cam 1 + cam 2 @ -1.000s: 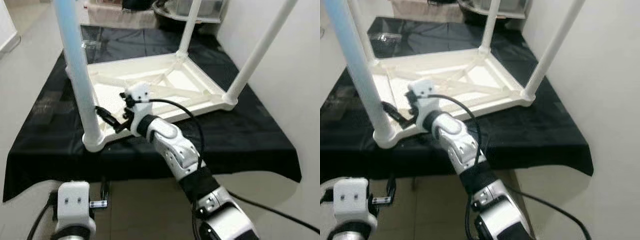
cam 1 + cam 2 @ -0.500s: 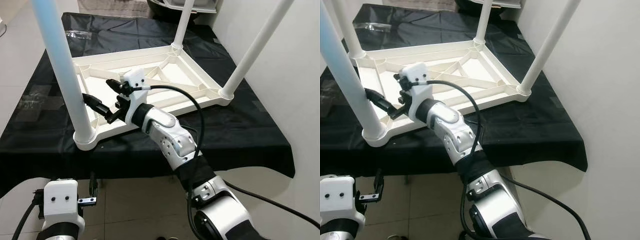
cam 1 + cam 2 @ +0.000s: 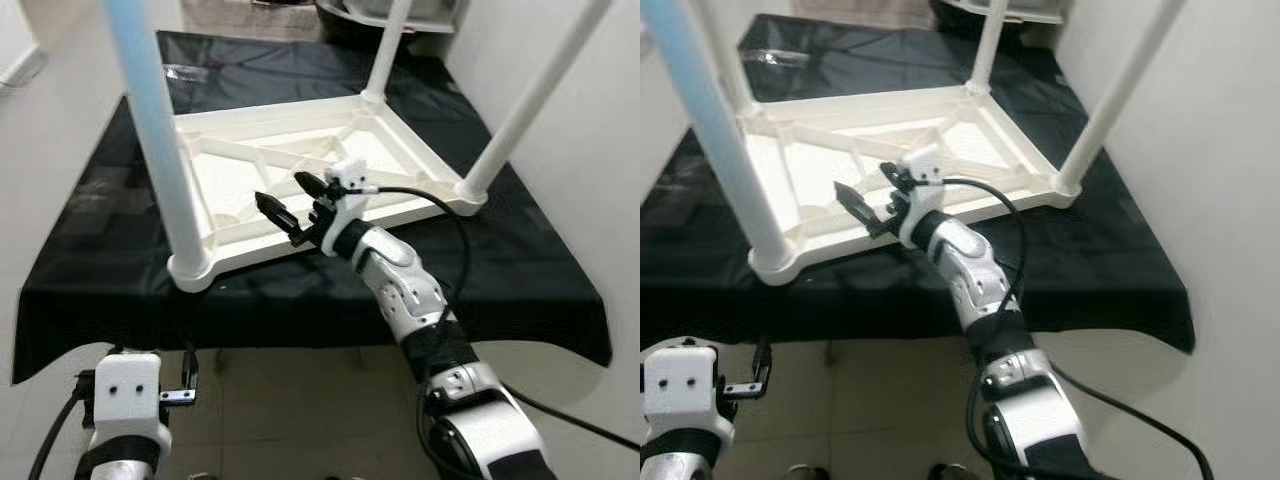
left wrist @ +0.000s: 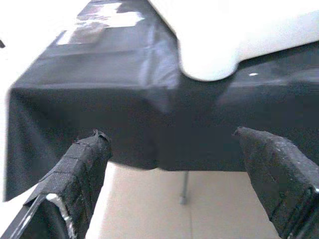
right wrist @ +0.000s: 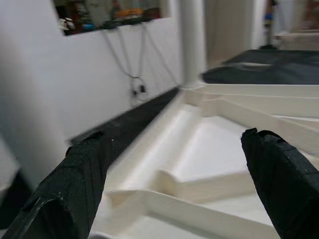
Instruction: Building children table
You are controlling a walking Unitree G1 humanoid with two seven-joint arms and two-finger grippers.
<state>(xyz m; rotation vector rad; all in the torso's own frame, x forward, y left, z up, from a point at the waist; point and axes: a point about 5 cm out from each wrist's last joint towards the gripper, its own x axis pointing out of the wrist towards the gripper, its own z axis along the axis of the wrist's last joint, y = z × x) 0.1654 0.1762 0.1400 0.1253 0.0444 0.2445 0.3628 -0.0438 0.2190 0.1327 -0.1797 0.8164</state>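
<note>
White children's table (image 3: 300, 160), plain and upside down, its legs (image 3: 160, 140) white with a pale blue sheen; black cloth (image 3: 100, 240) covered the surface; floor (image 3: 300, 400) was beige tile; right claw (image 3: 297, 208) black on a silver arm (image 3: 400, 290); left claw (image 4: 174, 184) black too

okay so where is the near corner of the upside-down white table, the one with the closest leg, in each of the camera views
Left eye view: near corner sits lower left of centre, with the right end effector open just to its right.
Right eye view: the corner is at lower left, at the black cloth's front edge.
Left wrist view: its rounded underside is at the top centre.
Right wrist view: I cannot tell which corner shows.
Shared landmark: the black cloth.
</note>
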